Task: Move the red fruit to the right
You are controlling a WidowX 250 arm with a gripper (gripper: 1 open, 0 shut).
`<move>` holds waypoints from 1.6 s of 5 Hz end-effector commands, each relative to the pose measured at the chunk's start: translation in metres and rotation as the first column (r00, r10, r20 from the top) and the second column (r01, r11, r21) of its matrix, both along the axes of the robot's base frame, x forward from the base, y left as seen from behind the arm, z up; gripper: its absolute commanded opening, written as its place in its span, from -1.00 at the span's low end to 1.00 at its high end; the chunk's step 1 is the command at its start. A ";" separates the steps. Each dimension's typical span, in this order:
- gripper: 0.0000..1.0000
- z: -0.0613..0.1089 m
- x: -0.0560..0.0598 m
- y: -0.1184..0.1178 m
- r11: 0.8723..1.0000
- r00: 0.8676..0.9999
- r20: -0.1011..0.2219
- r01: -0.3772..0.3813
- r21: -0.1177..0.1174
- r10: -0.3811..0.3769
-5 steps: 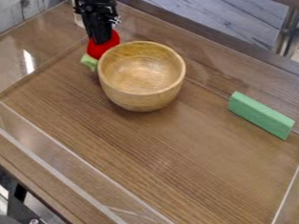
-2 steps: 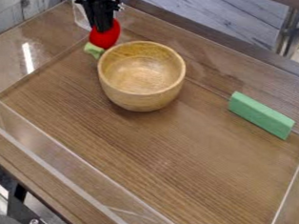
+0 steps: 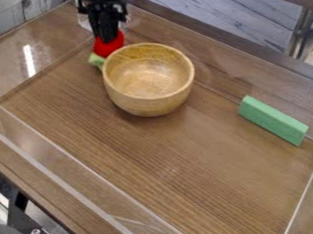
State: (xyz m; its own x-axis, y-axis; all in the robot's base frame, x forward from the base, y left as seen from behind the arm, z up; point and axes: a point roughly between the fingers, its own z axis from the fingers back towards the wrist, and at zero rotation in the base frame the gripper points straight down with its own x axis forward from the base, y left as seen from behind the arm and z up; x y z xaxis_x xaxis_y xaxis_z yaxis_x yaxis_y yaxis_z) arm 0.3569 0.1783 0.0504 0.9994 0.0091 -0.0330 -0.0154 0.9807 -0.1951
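The red fruit (image 3: 110,46) is a small bright red strawberry with a light green cap (image 3: 96,58) at its lower left. It sits at the back left of the wooden table, just behind the left rim of the wooden bowl. My gripper (image 3: 106,36) comes down on it from above, with its dark fingers shut on the fruit's top. I cannot tell whether the fruit touches the table.
A round wooden bowl (image 3: 148,79) stands right of the fruit, close to it. A flat green block (image 3: 274,119) lies at the right side. Clear plastic walls (image 3: 25,131) ring the table top.
The gripper and the fruit rose a little and shifted back, then came down again slightly, staying near the bowl's left rim.
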 end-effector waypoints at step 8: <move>-1.00 -0.033 0.008 0.020 0.990 0.990 -0.008 0.139 0.016 -0.139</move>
State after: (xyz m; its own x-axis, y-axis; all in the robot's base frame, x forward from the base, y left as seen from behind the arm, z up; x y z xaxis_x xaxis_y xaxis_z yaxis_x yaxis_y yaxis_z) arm 0.3678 0.1953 0.0258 0.9927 -0.1182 -0.0261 0.1118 0.9781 -0.1758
